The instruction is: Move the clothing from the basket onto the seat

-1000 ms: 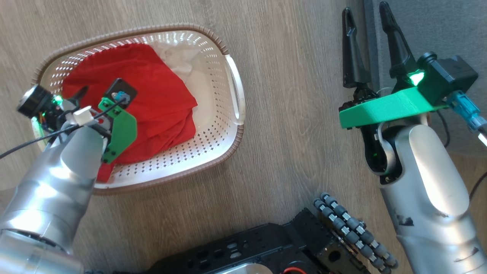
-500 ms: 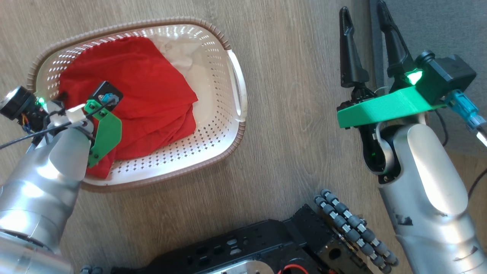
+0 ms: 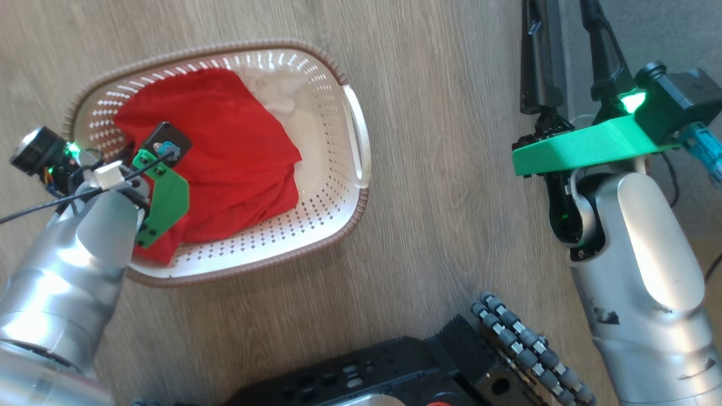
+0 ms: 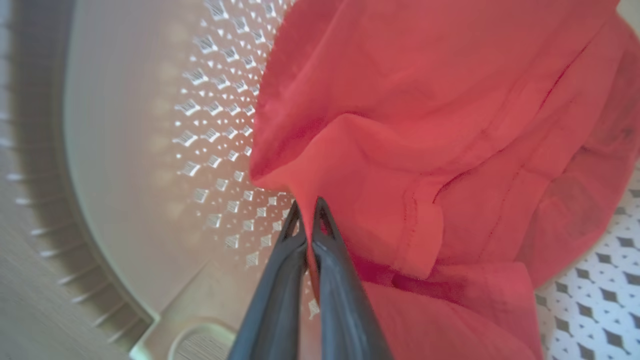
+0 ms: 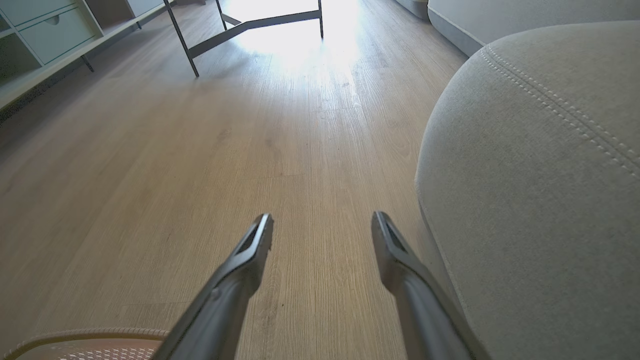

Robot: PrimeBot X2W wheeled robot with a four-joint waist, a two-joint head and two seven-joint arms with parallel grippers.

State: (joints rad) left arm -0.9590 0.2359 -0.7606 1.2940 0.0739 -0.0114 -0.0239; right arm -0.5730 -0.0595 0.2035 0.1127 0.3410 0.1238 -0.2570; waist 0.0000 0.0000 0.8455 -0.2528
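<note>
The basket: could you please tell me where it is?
In the head view, the basket stands on the floor at the left, holding the clothing, with the left gripper inside.

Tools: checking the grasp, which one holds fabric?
The left tool, shut on the red clothing in the basket; the right tool hangs open, empty, beside the seat.

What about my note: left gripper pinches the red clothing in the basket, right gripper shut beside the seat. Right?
Not quite. The right gripper is open, fingers spread apart in the right wrist view, beside the seat. The left gripper does pinch the clothing in the basket.
</note>
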